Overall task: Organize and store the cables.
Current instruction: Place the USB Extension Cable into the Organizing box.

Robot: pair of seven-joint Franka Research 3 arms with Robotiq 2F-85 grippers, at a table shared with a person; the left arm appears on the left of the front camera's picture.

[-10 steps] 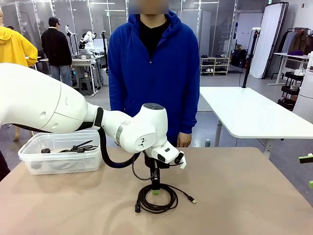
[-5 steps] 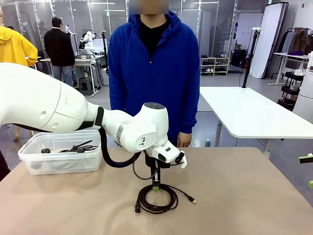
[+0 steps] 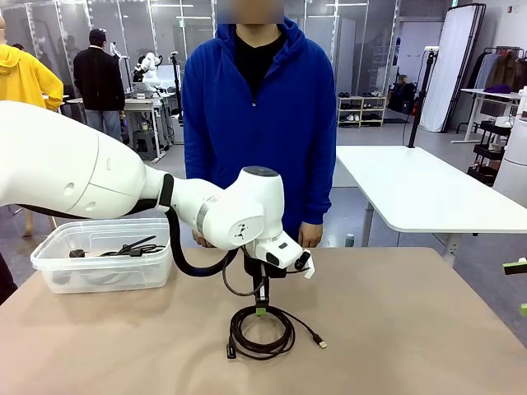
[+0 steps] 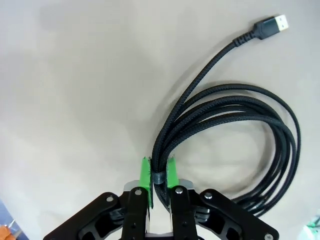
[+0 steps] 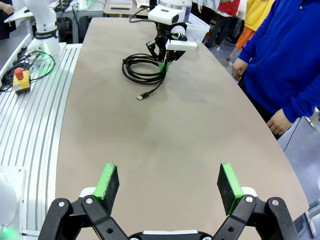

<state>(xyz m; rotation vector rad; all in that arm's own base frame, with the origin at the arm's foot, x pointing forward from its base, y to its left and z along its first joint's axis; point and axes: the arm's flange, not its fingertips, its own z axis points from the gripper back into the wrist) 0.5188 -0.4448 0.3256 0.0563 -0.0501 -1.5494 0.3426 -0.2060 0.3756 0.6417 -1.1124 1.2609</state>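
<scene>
A coiled black cable [image 3: 262,331] hangs partly lifted at the table's middle, its silver-tipped plug [image 3: 320,343] trailing to the right. My left gripper [image 3: 261,310] is shut on the coil's top strands. In the left wrist view the green pads [image 4: 145,172] pinch the bundled strands of the cable [image 4: 235,120], and the silver plug [image 4: 275,23] lies at the upper right. The right wrist view shows the coil [image 5: 141,68] far off under the left gripper [image 5: 163,65]. My right gripper [image 5: 169,181] is open above bare table. More black cables [image 3: 123,248] lie in the clear bin [image 3: 99,271].
A person in a blue hoodie [image 3: 259,123] stands at the far edge, hands [image 3: 310,236] down by the table. The clear plastic bin sits at the far left. A white table [image 3: 428,193] stands beyond on the right. A red stop button [image 5: 21,79] sits on the rail beside the table.
My left gripper has risen a little with the cable's top strands in it, lifting and narrowing the coil. The right gripper has not moved.
</scene>
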